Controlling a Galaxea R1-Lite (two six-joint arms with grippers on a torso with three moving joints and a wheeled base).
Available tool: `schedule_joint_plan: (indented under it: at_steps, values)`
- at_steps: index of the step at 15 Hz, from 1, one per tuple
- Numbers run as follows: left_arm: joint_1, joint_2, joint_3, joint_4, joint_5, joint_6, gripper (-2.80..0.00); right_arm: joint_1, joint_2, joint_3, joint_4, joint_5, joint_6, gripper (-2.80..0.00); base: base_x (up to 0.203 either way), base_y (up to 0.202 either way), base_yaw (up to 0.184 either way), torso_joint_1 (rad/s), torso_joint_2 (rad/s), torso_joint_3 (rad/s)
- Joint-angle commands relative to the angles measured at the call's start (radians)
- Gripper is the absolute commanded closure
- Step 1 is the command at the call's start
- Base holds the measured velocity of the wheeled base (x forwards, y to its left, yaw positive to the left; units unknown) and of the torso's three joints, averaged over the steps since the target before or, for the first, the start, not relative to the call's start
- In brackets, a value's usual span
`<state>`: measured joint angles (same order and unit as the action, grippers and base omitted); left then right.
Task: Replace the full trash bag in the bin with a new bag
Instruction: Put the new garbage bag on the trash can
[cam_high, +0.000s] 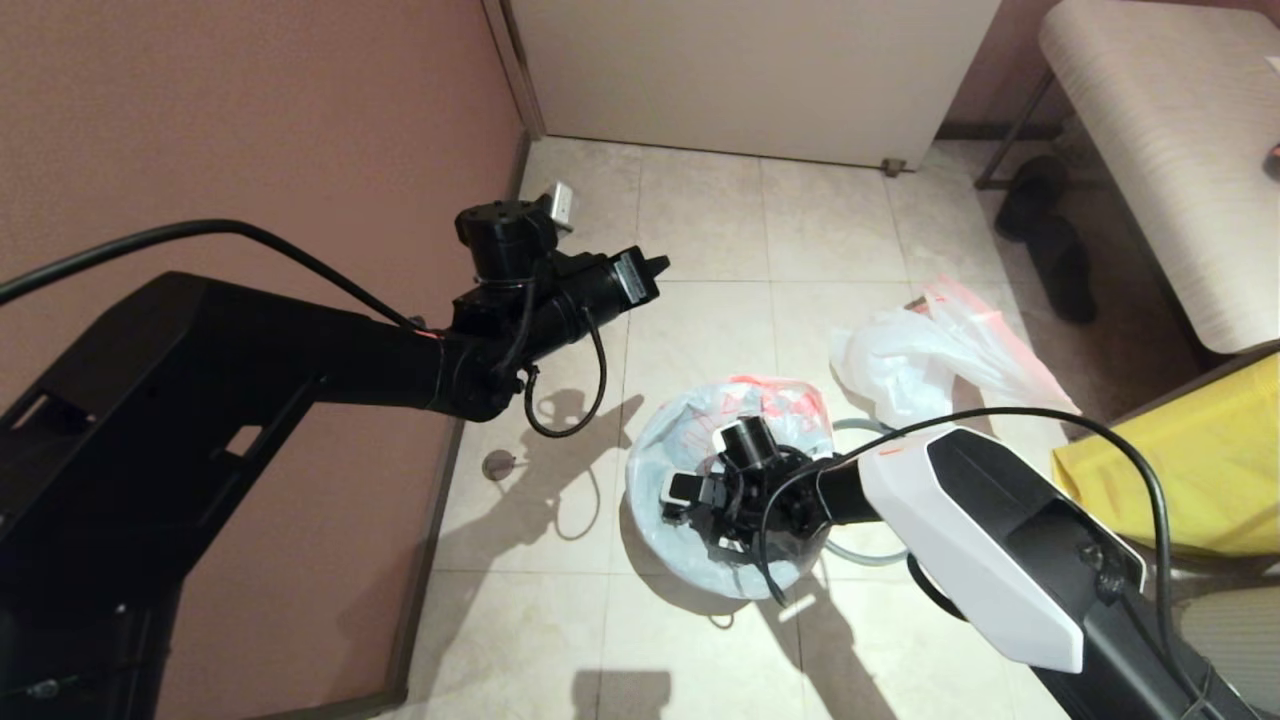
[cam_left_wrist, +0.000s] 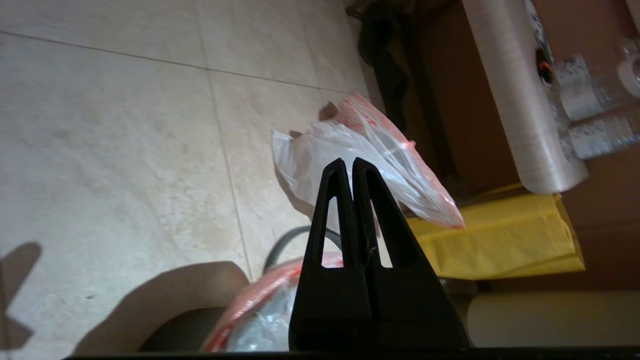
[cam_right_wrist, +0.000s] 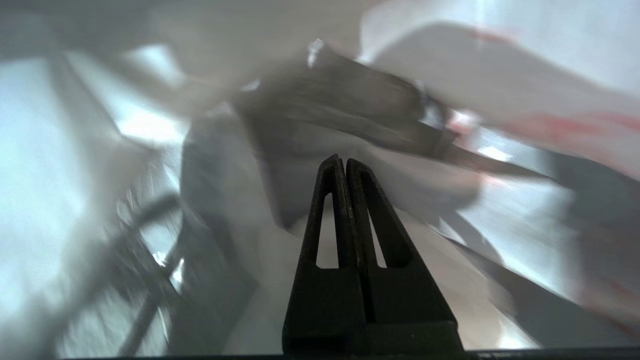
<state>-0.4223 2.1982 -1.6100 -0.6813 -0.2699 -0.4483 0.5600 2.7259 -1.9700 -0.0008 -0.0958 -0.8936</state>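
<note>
Translucent new bag (cam_high: 690, 440) sat in the bin (cam_left_wrist: 172, 336), right gripper (cam_right_wrist: 345, 162) clenched and empty inside it, left gripper (cam_left_wrist: 348, 165) clenched too — raised, full trash bag (cam_high: 925, 355) beside.

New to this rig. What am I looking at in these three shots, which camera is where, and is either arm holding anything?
It is a two-armed mobile robot in a room with a tiled floor. The wide shot comes from its head camera, looking down. The other two come from cameras on each wrist, looking along the jaws.

The left gripper hangs above the floor by the wall, jaws shut on nothing. The right gripper is down in the mouth of the bin, jaws shut too; nothing shows between them.

The bin itself is mostly hidden by the white bag lining it, which has red print. Its grey ring peeks out from behind the bin. Beside it on the floor lies another white bag with pink-red edges. A yellow bag sits on the robot's right.
</note>
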Motion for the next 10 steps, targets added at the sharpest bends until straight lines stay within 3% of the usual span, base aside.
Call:
schedule_joint_plan:
  at_steps: [1,3,10]
  values:
    - [-0.02,-0.025,0.024,-0.011,-0.003,-0.003,0.0,0.001,0.055,-0.001,-0.008,0.0,-0.027,0.0,0.0,0.0,0.0,0.0,0.0,0.0]
    - [-0.03,-0.026,0.031,-0.014,-0.003,-0.003,0.0,-0.017,0.074,-0.006,-0.008,-0.001,-0.089,0.0,0.0,0.0,0.0,0.0,0.0,0.0]
    - [-0.042,-0.048,0.062,-0.048,-0.011,-0.003,0.0,-0.037,0.086,-0.004,0.0,0.011,-0.131,0.0,0.0,0.0,0.0,0.0,0.0,0.0]
